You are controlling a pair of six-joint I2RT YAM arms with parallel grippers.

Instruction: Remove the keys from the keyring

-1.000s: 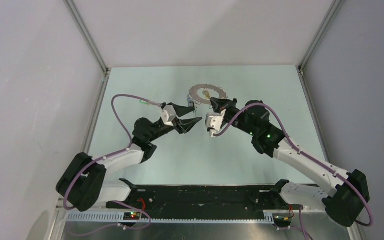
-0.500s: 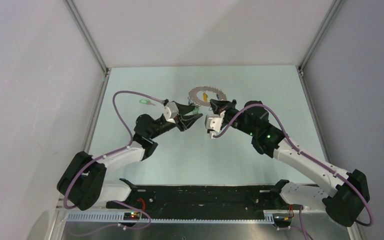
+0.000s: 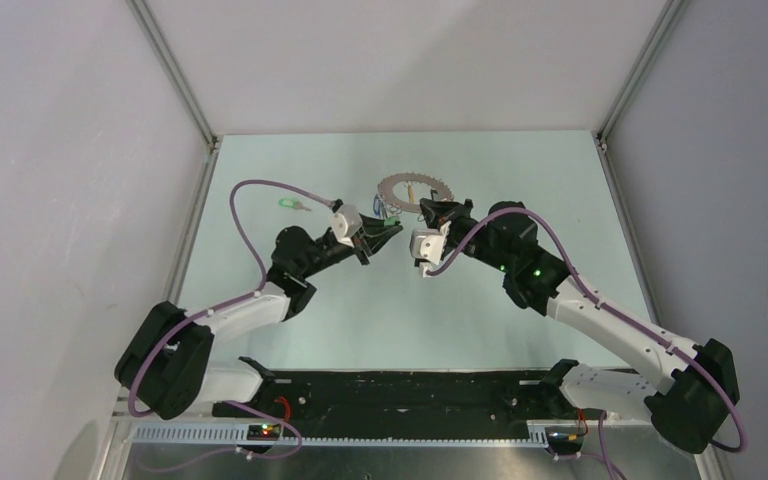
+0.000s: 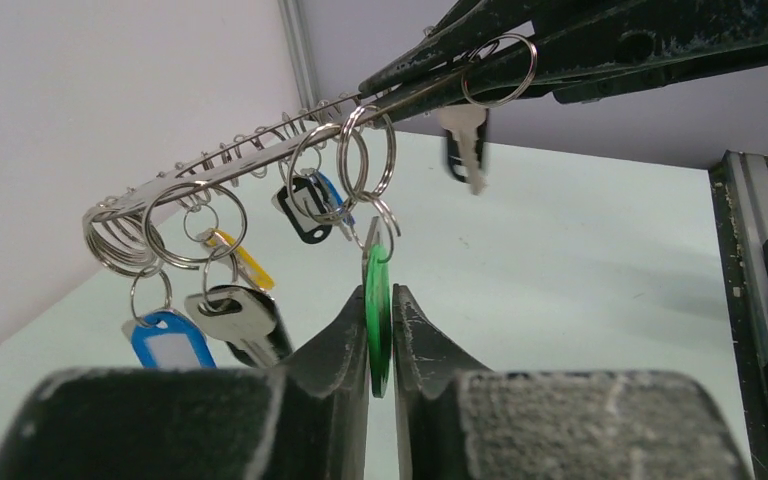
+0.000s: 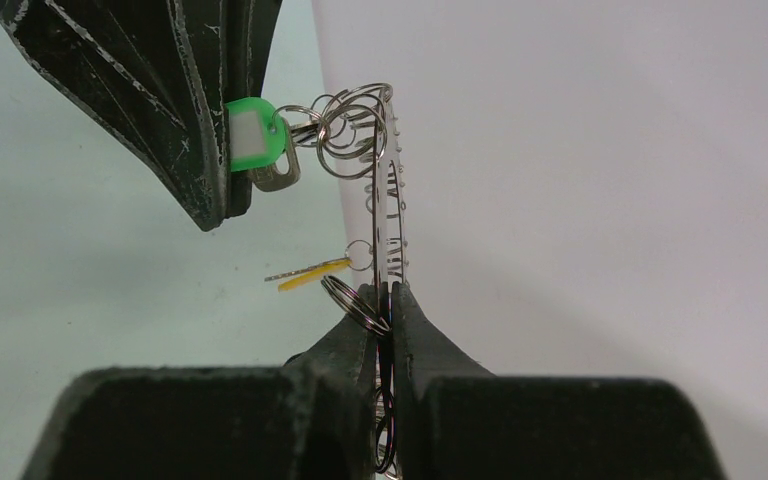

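Observation:
The keyring [image 3: 415, 188] is a flat silver disc held above the table, fringed with small rings and keys. My right gripper [image 3: 430, 210] is shut on its near edge; in the right wrist view [image 5: 384, 292] the ring [image 5: 392, 200] stands edge-on between the fingers. My left gripper [image 3: 385, 228] is shut on a green-headed key [image 4: 378, 315] that hangs from the ring's rim [image 4: 260, 140]. Blue [image 4: 168, 340], yellow [image 4: 235, 262] and black [image 4: 305, 200] keys hang from the rim. The green key [image 5: 255, 140] also shows in the right wrist view.
Another green-headed key [image 3: 290, 205] lies loose on the pale green table [image 3: 360, 300] at the far left. White walls with metal posts [image 3: 175, 75] enclose the table on three sides. A black rail [image 3: 410, 390] runs along the near edge.
My left gripper has shut on the green key. The right gripper and the ring have stayed still.

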